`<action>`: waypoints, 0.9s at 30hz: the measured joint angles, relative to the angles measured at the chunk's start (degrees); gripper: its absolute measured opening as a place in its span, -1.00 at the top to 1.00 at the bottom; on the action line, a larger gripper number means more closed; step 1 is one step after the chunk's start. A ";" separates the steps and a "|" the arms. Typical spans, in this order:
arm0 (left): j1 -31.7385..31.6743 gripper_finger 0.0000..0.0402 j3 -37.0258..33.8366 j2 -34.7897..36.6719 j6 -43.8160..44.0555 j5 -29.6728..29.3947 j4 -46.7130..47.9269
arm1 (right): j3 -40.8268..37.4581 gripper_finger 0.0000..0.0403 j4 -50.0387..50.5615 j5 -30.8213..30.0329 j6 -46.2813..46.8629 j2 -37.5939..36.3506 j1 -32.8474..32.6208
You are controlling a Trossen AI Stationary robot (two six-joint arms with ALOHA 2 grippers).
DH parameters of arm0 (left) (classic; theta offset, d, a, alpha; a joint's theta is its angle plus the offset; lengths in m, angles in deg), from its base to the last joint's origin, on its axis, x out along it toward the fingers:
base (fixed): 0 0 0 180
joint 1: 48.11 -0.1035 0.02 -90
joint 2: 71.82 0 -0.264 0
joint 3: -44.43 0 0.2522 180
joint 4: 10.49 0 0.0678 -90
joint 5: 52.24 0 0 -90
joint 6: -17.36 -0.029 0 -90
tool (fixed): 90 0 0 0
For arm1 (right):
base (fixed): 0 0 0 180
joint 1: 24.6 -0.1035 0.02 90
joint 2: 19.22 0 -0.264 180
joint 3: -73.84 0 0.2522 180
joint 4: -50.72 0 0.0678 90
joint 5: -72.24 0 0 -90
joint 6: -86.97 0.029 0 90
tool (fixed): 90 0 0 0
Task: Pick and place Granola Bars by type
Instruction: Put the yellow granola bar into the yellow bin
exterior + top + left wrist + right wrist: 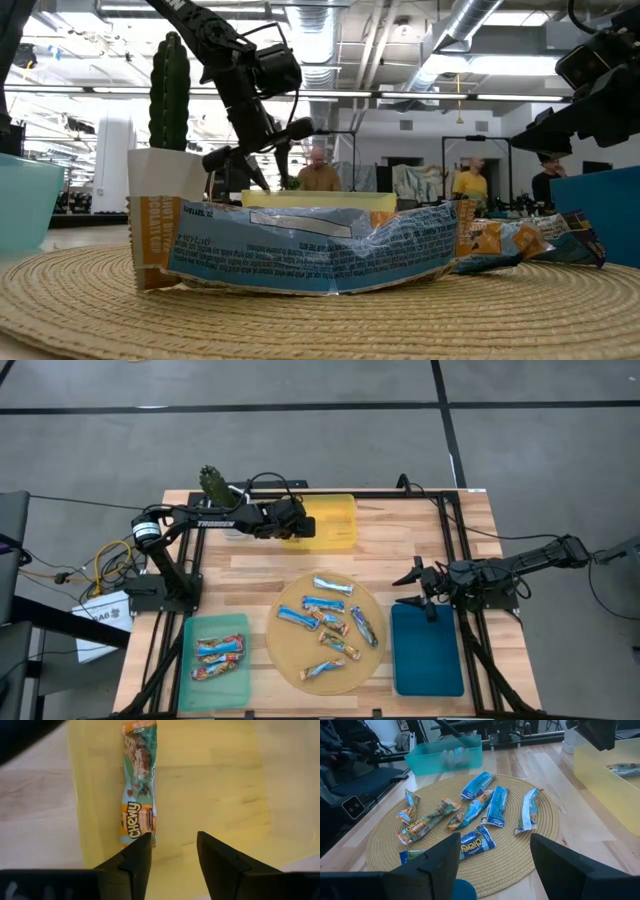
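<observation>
Left gripper (pixel 172 852) released over yellow plastic tray (pixel 340 535); right gripper (pixel 417 588) spread wide, empty, above blue tray (pixel 428 660).

Shiny foil-wrapped Granola Bars (pixel 487 807) on round woven mat (pixel 290 650) appear light, crinkly, slippery, soft; grasp across mid-length. One teal-orange bar (pixel 138 785) lies in the yellow tray.

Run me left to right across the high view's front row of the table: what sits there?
Teal tray holding bars → round woven mat with loose bars → blue tray, right gripper open over its far edge.
</observation>
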 joint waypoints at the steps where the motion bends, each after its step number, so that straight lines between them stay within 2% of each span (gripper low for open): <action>1: 0.00 0.24 0.00 0.00 -0.02 0.00 -0.10 | 0.02 -0.16 0.00 0.00 0.01 0.00 -0.01; 9: 0.19 0.24 0.00 0.04 -4.72 3.02 -6.31 | 0.02 -0.16 0.00 0.00 0.00 0.00 0.00; 13: 1.09 0.24 0.00 0.04 -11.89 4.60 -12.35 | 0.01 -0.16 0.00 0.00 0.01 0.00 0.00; 17: 2.46 0.24 0.00 0.07 -22.73 6.27 -20.17 | 0.00 -0.16 0.00 0.00 0.00 0.00 0.00; 21: 4.29 0.24 0.00 0.08 -33.02 11.97 -29.98 | 0.02 -0.16 0.00 0.00 0.00 0.02 -0.02; 27: 6.97 0.24 0.02 0.10 -46.16 24.34 -41.69 | 0.00 -0.16 0.00 0.00 0.00 0.00 -0.01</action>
